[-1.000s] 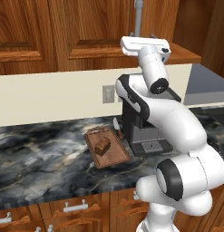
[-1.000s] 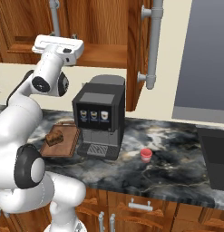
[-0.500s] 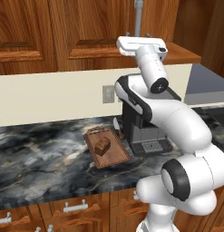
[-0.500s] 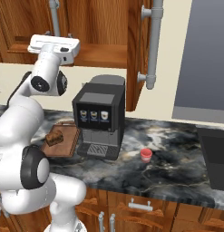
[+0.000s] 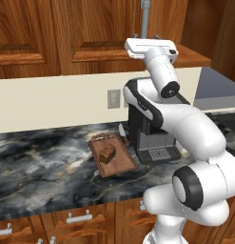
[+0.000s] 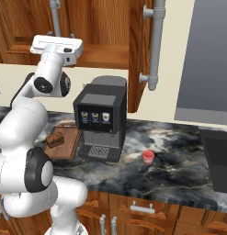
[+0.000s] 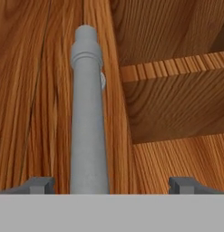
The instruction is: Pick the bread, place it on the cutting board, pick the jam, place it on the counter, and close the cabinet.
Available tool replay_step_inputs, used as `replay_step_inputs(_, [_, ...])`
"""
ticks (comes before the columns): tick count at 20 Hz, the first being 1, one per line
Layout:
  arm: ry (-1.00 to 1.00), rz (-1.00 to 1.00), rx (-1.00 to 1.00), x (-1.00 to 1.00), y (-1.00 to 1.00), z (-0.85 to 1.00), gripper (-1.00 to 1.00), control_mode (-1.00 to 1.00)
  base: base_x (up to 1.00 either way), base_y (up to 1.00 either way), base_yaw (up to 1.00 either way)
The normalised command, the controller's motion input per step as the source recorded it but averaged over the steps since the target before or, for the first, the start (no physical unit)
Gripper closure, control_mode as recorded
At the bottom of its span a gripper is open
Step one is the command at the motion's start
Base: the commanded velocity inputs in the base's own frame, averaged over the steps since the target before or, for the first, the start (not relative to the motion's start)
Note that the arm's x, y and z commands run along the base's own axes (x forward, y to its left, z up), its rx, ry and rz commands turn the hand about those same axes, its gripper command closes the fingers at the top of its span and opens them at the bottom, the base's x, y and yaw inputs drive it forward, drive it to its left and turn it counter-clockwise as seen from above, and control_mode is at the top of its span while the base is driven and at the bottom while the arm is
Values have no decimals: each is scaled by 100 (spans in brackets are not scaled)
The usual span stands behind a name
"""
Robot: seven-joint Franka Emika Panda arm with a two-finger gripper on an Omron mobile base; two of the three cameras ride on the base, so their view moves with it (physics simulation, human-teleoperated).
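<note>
The bread [image 5: 107, 153] [image 6: 54, 138] lies on the cutting board [image 5: 120, 164] [image 6: 68, 148], left of the coffee machine. The jam [image 6: 148, 157] stands on the counter [image 6: 179, 170] [image 5: 38, 162], right of the machine. My gripper [image 5: 146, 38] [image 6: 59, 36] [image 7: 112, 185] is raised to the cabinet [image 5: 90, 33] [image 6: 105, 23] and stands open. The grey tube handle [image 7: 88, 118] [image 5: 145, 16] [image 6: 54, 16] runs between the fingertips [image 7: 38, 185], closer to the left one, and neither tip touches it. A second cabinet door [image 6: 144, 50] with its handle [image 6: 156, 46] stands out edge-on.
A black coffee machine [image 5: 150, 138] [image 6: 102, 119] stands under my arm beside the board. A brown wooden shelf [image 7: 177, 104] [image 5: 188, 55] shows right of the handle. Low drawers with silver handles [image 5: 83, 217] [image 6: 144, 209] run below the counter.
The hand has shifted only slightly sideways in front of the cabinet handle. Bread, board and jam have not moved.
</note>
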Motion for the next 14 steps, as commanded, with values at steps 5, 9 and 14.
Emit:
replay_step_inputs(5, [0,0,0,-3,0,0,-100,-100,0,0,0])
replay_step_inputs(9, [0,0,0,-18,0,0,-100,-100,0,0,0])
replay_step_inputs(14, [0,0,0,-27,0,0,-100,-100,0,0,0])
